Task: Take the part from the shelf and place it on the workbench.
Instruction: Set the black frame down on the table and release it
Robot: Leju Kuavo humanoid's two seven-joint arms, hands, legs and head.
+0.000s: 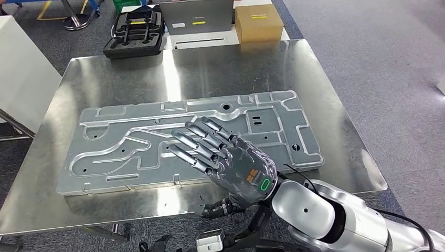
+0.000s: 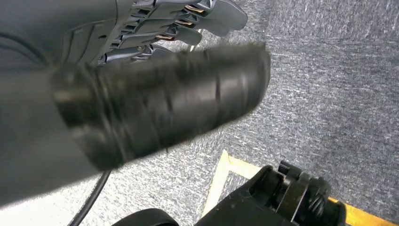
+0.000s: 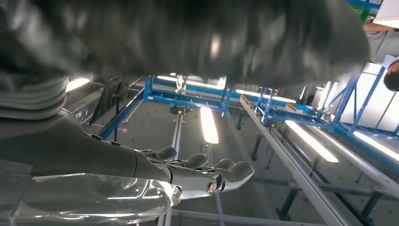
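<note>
The part (image 1: 131, 142), a large flat grey metal plate with milled channels and holes, lies flat on the steel workbench (image 1: 210, 68). My right hand (image 1: 231, 160) hovers over the part's near edge, right of its middle. Its fingers are stretched out and apart, and nothing is in it. Whether it touches the plate I cannot tell. The right wrist view faces the ceiling lights past the same spread fingers (image 3: 197, 172). My left hand (image 2: 179, 28) hangs low over grey carpet, fingers extended and empty, its thumb blurred.
A black moulded case (image 1: 134, 32), a grey box (image 1: 195, 16) and a cardboard box (image 1: 258, 22) stand behind the workbench's far edge. A white cabinet (image 1: 21, 79) is on the left. Yellow floor tape (image 2: 221, 174) runs below my left hand. Part of a person (image 3: 383, 42) is nearby.
</note>
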